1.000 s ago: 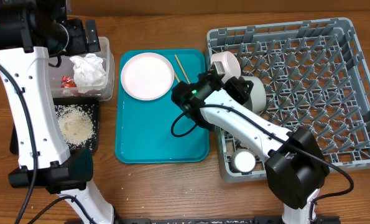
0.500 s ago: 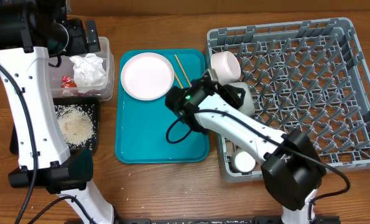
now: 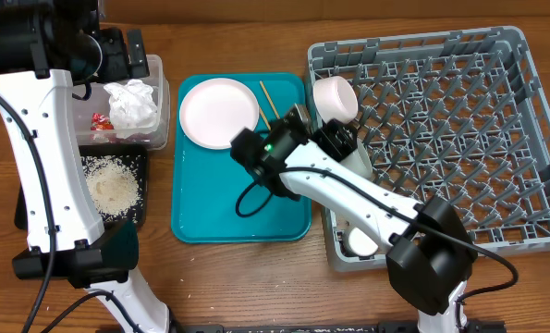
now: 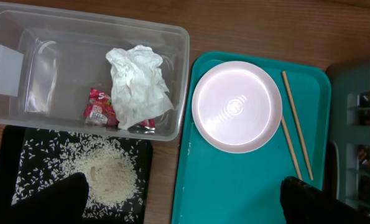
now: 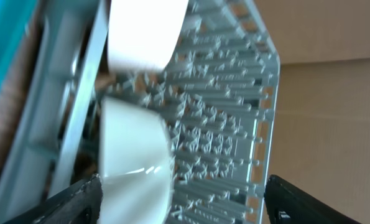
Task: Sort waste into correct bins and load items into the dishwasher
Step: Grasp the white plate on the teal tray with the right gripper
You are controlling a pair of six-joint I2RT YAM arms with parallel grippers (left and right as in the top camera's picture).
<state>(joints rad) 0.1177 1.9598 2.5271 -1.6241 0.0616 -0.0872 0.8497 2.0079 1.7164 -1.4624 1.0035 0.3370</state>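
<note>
Left gripper (image 4: 185,200) apart, empty, near clear tub (image 4: 23,56) holding tissue (image 4: 138,78) and wrapper (image 4: 99,106) at far-left corner of table (image 3: 228,277); right gripper (image 5: 181,199) apart beside pinkish-white bowl (image 5: 147,31) and pale bowl (image 5: 135,162) in right-edge rack (image 5: 234,93).

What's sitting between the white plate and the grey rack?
Two wooden chopsticks on the teal tray, clearest in the left wrist view.

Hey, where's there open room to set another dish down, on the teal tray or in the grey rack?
The teal tray is bare below the plate and left of the chopsticks, though the right arm overhangs it. The dish rack is free across its middle and right rows, its left edge crowded with bowls.
</note>
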